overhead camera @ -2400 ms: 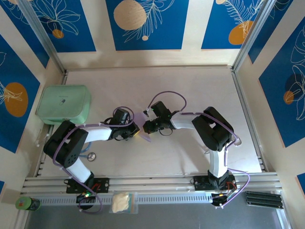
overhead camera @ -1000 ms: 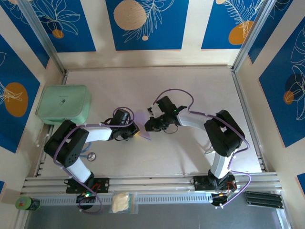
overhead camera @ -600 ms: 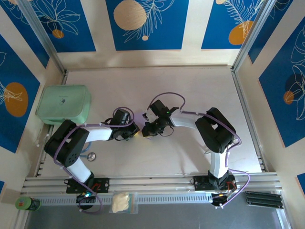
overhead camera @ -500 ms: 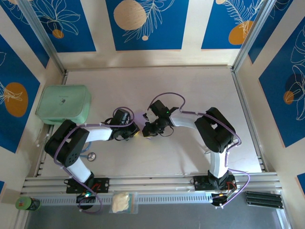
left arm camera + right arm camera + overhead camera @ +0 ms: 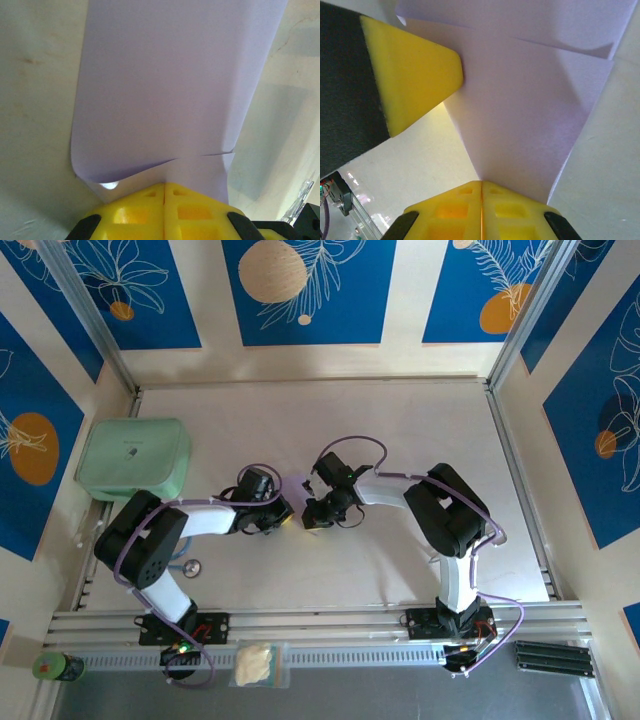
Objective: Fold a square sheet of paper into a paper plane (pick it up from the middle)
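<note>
Currently, the left jaws and right jaws are each pinching shut on the partly folded lilac paper sheet [image 5: 170,75] at the bench's [image 5: 400,430] centre, suggesting folding is midway, the dart shape not yet formed.

The counter [image 5: 400,430] is a pale, matt board filling the middle of the top view, with a metal rail [image 5: 330,621] along its lower edge. A mint-green rounded box [image 5: 133,458] sits flat at its left side. A small round silver piece [image 5: 190,567] lies at lower left. In the left wrist view, folded lilac paper [image 5: 170,85] spreads across the centre of the frame over the board; whether it touches is unclear.
</note>
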Motion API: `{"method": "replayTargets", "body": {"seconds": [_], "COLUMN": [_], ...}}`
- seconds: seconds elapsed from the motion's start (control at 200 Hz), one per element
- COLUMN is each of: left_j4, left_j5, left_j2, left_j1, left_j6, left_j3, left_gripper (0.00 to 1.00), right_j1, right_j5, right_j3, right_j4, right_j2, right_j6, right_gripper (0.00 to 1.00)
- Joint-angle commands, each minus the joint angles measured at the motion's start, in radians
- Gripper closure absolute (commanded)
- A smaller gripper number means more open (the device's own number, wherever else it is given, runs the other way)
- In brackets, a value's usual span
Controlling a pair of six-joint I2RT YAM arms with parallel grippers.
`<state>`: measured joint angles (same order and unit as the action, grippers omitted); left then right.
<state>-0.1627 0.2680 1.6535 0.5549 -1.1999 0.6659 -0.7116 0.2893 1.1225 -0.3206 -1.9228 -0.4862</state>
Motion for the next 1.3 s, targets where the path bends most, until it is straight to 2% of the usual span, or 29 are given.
{"method": "replayTargets", "body": {"seconds": [0.0,0.55,0.96,1.291], "left_j4": [0.098,0.126,0.13,0.12], "left_j5": [-0.021,-0.039,-0.038,-0.027], "left_j2": [0.048,0.044,0.051,0.049], "left_j1": [0.009,0.009,0.01,0.009], "left_j6": [-0.005,0.006,0.014,0.013], "left_j3": [-0.018,-0.015,-0.003,0.0], "left_gripper": [0.91,0.92,0.92,0.92], "right_j1": [-0.005,0.009,0.024,0.032], "right_j5": [-0.014,-0.003,0.054,0.088], "right_j3": [0.022,-0.022,-0.108,-0.038], "right_j4": [-0.032,-0.044,-0.076,-0.046], "right_j2": [-0.016,-0.016,0.069,0.118], "right_j6": [0.015,0.038,0.065,0.028], "right_gripper": [0.92,0.92,0.92,0.88]}}
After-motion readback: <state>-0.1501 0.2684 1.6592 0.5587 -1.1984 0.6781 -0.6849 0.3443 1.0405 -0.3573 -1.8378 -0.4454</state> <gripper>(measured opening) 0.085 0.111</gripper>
